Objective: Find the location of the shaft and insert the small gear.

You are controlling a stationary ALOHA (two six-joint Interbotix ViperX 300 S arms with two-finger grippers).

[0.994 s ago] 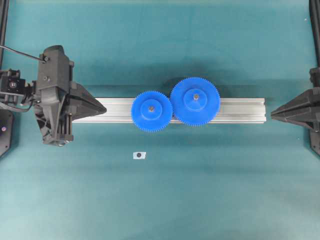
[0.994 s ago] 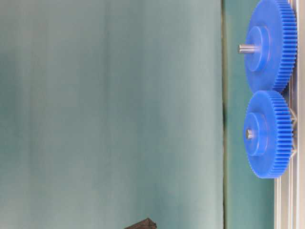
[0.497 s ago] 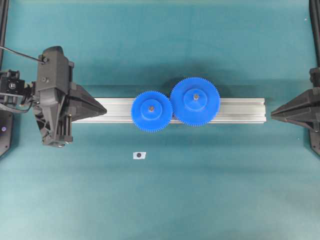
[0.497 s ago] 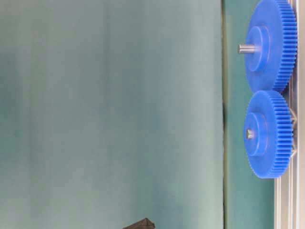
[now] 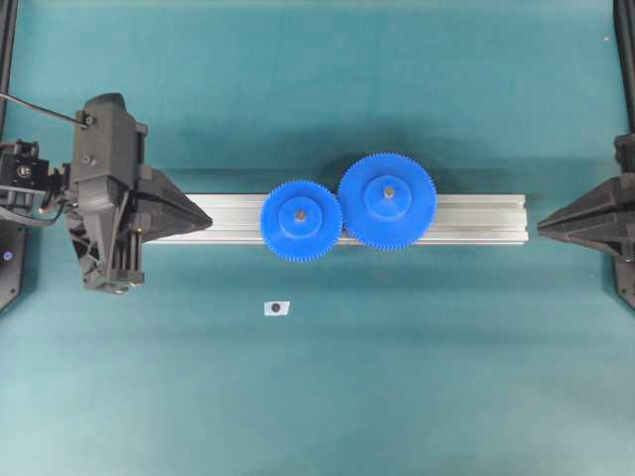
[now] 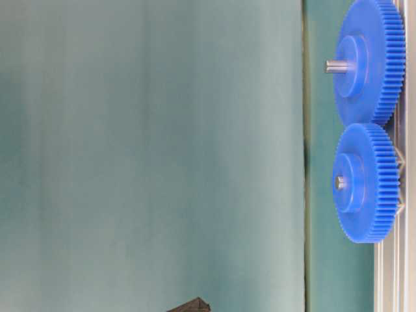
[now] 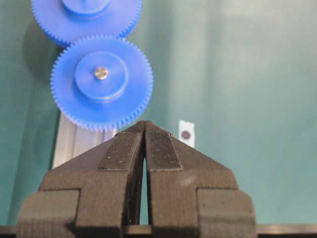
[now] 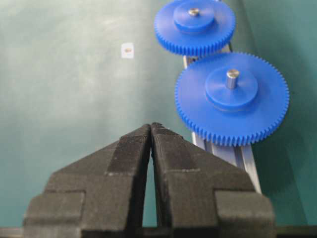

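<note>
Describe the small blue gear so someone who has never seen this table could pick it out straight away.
Find the long silver aluminium rail lying across the teal table. Two blue plastic toothed wheels sit on it, teeth meeting. The small blue gear is the narrower one, left of the large blue gear overhead.

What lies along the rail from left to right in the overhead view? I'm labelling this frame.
left gripper → small gear → larger gear → bare right end of the aluminium rail → right gripper
</note>
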